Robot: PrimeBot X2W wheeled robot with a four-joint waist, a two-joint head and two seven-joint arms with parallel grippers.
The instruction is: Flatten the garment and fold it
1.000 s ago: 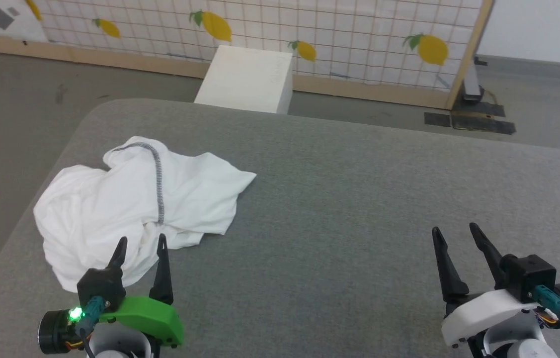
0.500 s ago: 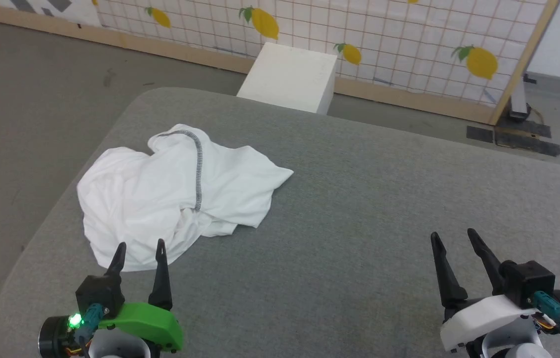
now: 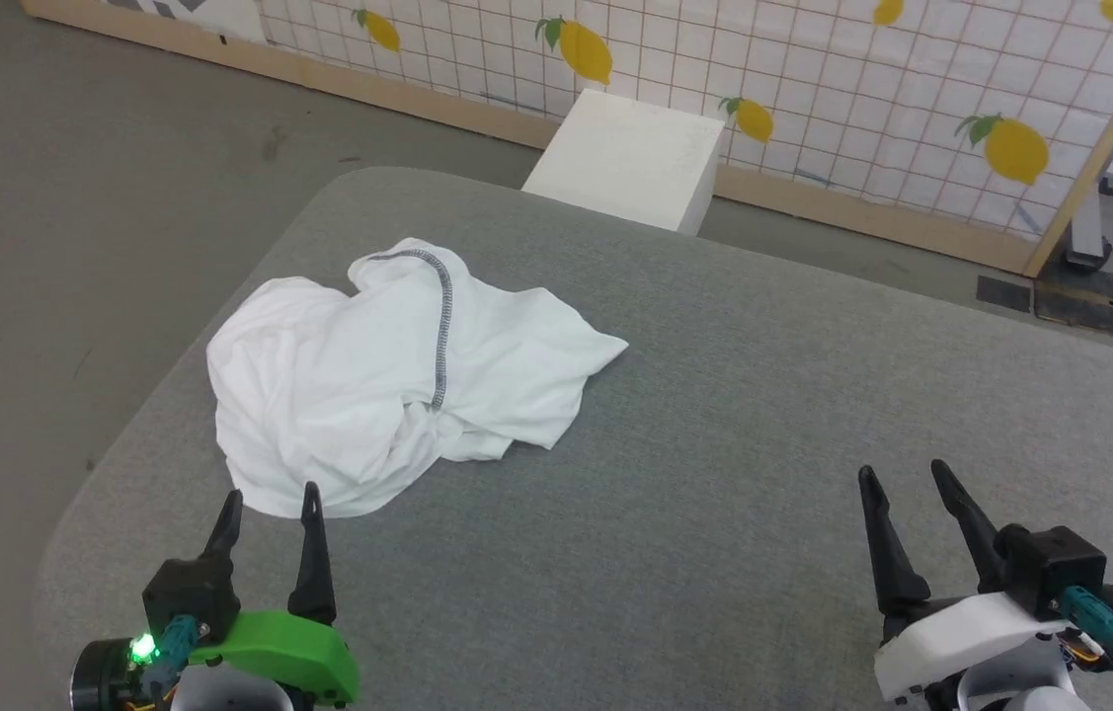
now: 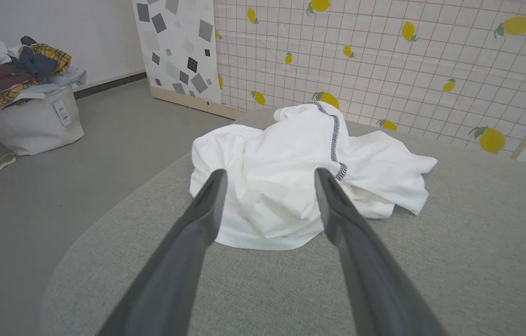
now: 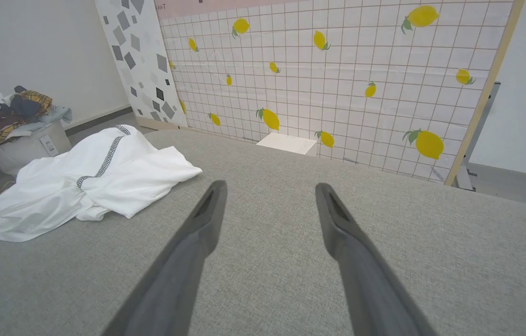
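Note:
The garment [image 3: 388, 380] is a white shirt lying crumpled in a heap on the left part of the grey table [image 3: 734, 415], a grey-black stitched seam running over its top. It also lies ahead in the left wrist view as the garment [image 4: 291, 186] and at the left in the right wrist view as the garment [image 5: 85, 186]. My left gripper [image 3: 267, 499] hovers open just in front of the heap's near edge, holding nothing. At the lower right, far from the cloth, my right gripper [image 3: 904, 474] is open and empty.
A white box [image 3: 630, 163] stands on the floor beyond the table's far edge, before a lemon-patterned screen [image 3: 813, 99]. A bin heaped with clothes [image 4: 15, 102] sits on the floor to the left. The table's rounded left corner [image 3: 72, 563] is close to my left gripper.
The head camera has swung left, so the whole scene shifts right in the view. Both grippers stay open but have moved a little; the garment lies as before.

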